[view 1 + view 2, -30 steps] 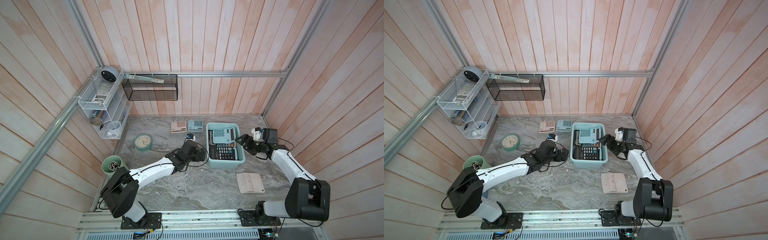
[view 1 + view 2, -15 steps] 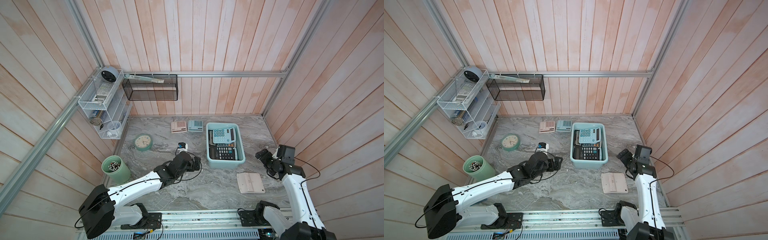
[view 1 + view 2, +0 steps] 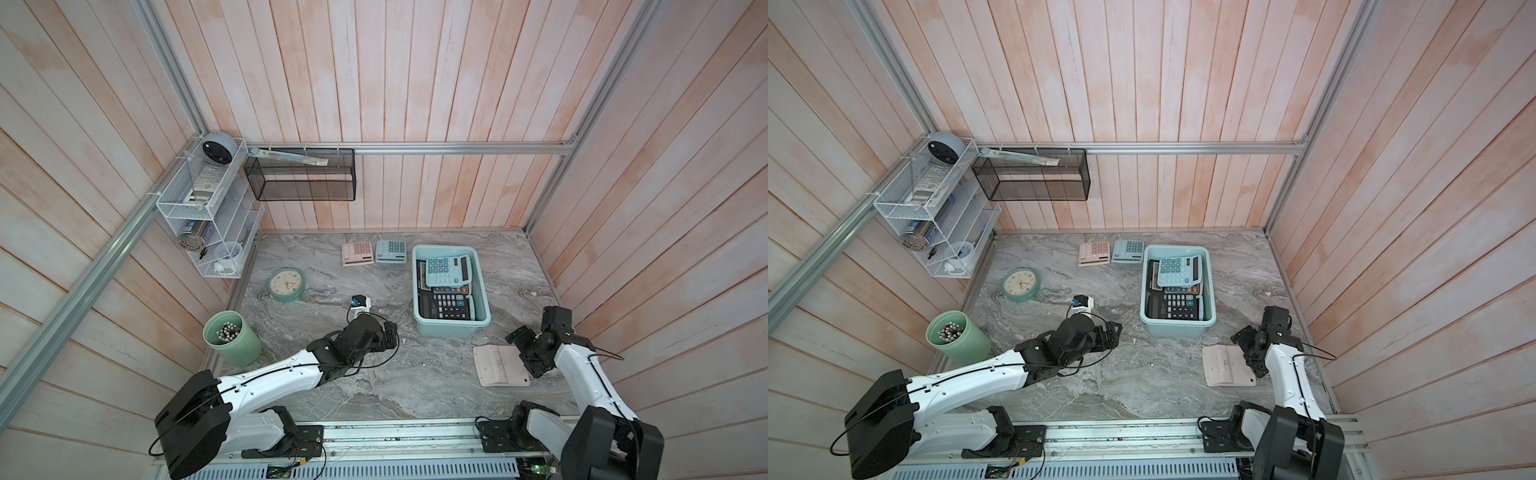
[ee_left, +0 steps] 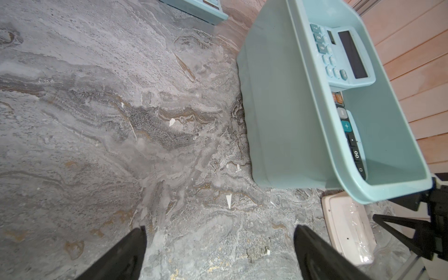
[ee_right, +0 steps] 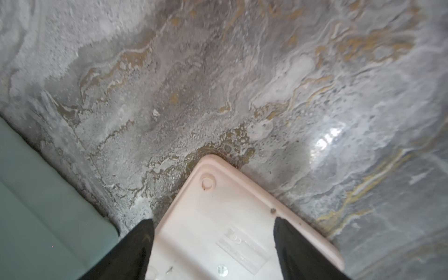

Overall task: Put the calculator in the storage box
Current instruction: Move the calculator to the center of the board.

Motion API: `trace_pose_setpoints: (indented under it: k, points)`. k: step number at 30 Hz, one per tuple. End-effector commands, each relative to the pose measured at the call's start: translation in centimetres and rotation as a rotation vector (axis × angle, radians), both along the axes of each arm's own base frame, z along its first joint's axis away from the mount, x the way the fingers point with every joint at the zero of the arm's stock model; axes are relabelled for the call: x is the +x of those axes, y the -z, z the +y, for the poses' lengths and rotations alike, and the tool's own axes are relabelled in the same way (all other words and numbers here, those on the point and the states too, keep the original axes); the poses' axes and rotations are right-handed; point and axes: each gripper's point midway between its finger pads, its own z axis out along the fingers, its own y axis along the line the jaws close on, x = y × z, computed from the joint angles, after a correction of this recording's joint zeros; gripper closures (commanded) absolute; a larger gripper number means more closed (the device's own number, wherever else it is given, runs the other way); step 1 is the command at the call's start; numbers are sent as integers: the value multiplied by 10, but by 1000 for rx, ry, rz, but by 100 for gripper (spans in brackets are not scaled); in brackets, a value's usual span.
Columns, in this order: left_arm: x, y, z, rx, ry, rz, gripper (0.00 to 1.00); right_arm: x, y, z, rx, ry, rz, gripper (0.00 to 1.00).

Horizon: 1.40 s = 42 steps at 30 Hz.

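Observation:
The storage box (image 3: 451, 330) is a pale teal tub right of the table's middle, seen in both top views. In it a light blue calculator (image 3: 448, 270) lies on black ones (image 3: 446, 303). A pink calculator (image 3: 500, 365) lies face down on the marble near the box's front right corner. My right gripper (image 3: 524, 351) hangs over its right end. In the right wrist view the open gripper (image 5: 213, 242) has its black fingers either side of the pink back (image 5: 218, 218). My left gripper (image 3: 388, 334) is open and empty, left of the box's near wall (image 4: 278, 109).
Against the back wall lie a pink calculator (image 3: 356, 253) and a blue one (image 3: 390, 251). A teal clock (image 3: 286, 284) and a green pen cup (image 3: 230, 343) stand on the left. A black mesh basket (image 3: 301, 180) and a wire shelf (image 3: 203, 208) hang on the walls.
My right arm has swung from the box's right side back to the face-down pink calculator, its jaws narrowing a little. My left arm has pulled back from the box.

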Motion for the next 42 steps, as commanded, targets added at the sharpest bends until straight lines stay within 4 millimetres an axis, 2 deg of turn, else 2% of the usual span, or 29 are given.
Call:
trace_pose_setpoints:
  k: [1,7,12,16,20,25,29,31,33,37,42]
  points:
    - [0,-3,1,-23,-10,-16,0,-1,6,20,117,-30,12,18]
    - [0,1,1,-21,-11,-13,0,-7,20,48,178,-91,58,25]
    - [-1,2,0,-24,-10,-9,0,-15,22,81,181,-165,73,29]
    - [-2,3,1,-29,-10,-5,0,-27,19,96,197,-175,62,33]
    - [-2,3,0,-36,-9,-1,0,-28,6,89,157,-163,1,36]
    - [-4,7,-8,-54,7,17,0,-28,1,57,-17,-107,-48,40]
    - [-9,12,-11,-59,11,26,0,-29,-5,41,-94,-101,-64,40]
    - [-10,15,-13,-64,13,32,0,-33,-3,29,-155,-78,-43,40]
    - [-11,17,-14,-63,13,36,0,-37,5,24,-152,-42,-14,37]
    - [-13,19,-14,-74,10,39,0,-38,23,39,-53,-46,1,36]
    - [-15,20,-11,-81,4,42,0,-38,26,60,50,-129,10,39]
